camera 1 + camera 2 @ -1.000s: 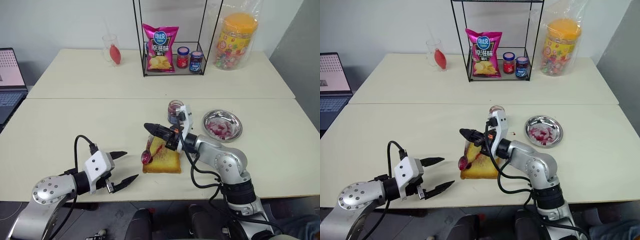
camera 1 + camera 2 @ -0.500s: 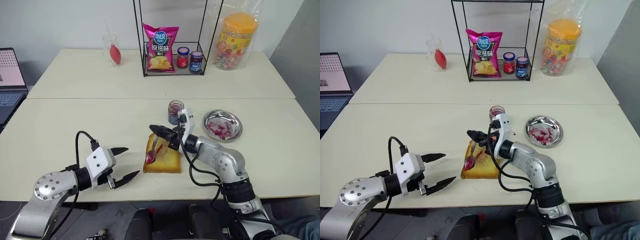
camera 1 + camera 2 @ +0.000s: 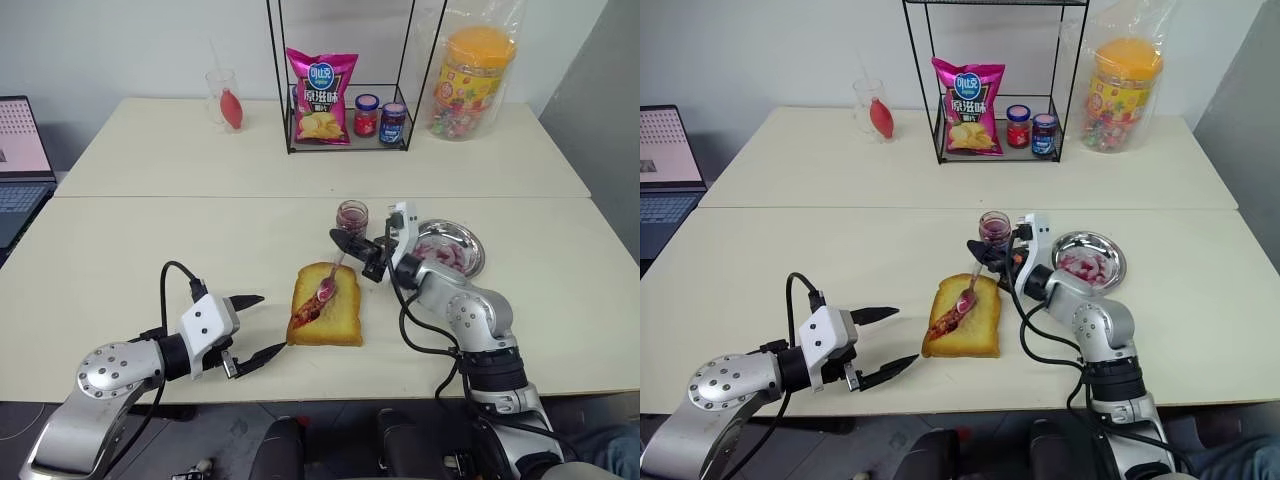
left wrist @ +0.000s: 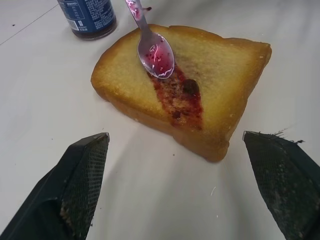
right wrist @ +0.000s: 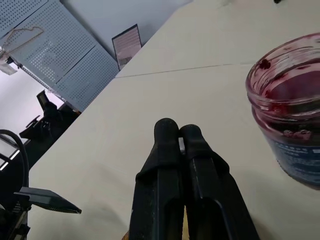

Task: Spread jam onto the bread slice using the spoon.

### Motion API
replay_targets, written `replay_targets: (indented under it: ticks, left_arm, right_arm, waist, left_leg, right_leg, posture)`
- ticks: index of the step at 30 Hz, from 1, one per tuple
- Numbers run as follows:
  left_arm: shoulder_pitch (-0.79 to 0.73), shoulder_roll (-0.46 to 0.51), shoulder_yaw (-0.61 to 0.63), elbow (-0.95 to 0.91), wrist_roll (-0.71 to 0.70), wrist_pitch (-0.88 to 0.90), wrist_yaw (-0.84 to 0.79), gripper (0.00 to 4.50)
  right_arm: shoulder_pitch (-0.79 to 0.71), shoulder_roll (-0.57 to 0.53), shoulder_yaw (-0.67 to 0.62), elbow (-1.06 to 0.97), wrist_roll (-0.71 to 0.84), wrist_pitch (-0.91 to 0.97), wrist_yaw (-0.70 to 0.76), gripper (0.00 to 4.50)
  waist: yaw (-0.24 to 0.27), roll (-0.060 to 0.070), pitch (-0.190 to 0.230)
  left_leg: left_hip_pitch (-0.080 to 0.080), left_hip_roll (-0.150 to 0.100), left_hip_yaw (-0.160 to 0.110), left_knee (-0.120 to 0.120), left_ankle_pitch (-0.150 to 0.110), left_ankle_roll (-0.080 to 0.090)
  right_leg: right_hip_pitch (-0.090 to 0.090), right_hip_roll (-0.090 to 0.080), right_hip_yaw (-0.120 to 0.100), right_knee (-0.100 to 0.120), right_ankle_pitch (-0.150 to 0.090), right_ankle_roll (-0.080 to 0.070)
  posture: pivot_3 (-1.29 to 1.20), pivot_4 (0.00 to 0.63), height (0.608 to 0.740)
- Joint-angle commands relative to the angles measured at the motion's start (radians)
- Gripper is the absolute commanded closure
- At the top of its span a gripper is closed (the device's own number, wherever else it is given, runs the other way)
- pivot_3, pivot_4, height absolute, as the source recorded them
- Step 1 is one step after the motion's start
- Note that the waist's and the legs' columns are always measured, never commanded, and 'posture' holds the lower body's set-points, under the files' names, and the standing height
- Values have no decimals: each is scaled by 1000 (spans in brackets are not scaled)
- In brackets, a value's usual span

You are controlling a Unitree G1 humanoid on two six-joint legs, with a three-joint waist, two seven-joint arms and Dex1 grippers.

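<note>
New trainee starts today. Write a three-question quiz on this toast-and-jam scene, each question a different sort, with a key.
1. True or false: the left gripper is open and empty.
2. The right gripper is shut on: A) the spoon B) the jam jar C) the steel dish
3. Fill in: the jam streak lies on the ____.

Key: 1 true; 2 A; 3 bread slice.

Chip bag (image 3: 320,96), steel dish (image 3: 446,250), laptop (image 3: 20,165)
</note>
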Motion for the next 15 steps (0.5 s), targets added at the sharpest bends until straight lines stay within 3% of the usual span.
replay_targets:
  ticks: [1, 8, 15]
  left_arm:
    - [-9, 5, 11, -20, -5, -17, -4, 0]
    - [-15, 2, 0, -20, -3, -17, -3, 0]
    - [-25, -3, -15, -21, 1, -16, 1, 0]
  right_arm:
    - [-10, -4, -50, -136, 101, 90, -20, 4451]
    - [38, 31, -8, -200, 154, 174, -33, 4451]
    - [72, 36, 53, -136, 71, 119, -18, 4451]
  waist:
    - [0, 0, 0]
    - [-1, 0, 0]
    - [-1, 0, 0]
  left_leg:
    - [0, 0, 0, 0, 0, 0]
    - [0, 1, -1, -1, 0, 0]
    - [0, 4, 0, 0, 0, 0]
  right_leg:
    - [0, 0, 0, 0, 0, 0]
    - [0, 1, -1, 0, 0, -1]
    - [0, 3, 0, 0, 0, 0]
  posture:
    - [0, 150, 740]
    - [0, 150, 740]
    - [0, 150, 740]
